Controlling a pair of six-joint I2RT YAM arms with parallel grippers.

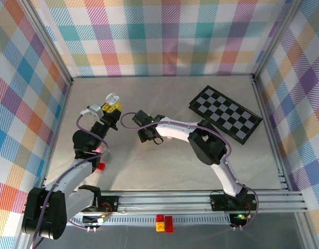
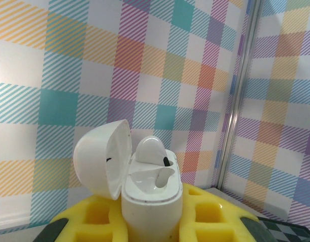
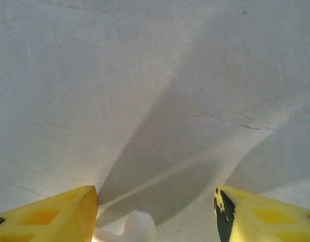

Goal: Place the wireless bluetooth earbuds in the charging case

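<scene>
Left wrist view: the left hand (image 2: 152,222) is clamped on the white charging case (image 2: 149,201), held upright between its yellow fingers (image 2: 94,219). The lid (image 2: 102,156) is swung open to the left. One earbud (image 2: 152,150) sits in the far slot and the near slot is bare. In the right wrist view the right hand (image 3: 155,206) has its fingers apart just above the grey worktop (image 3: 144,75), with a small white piece (image 3: 134,227) beside the left-in-picture finger, too cropped to name
</scene>
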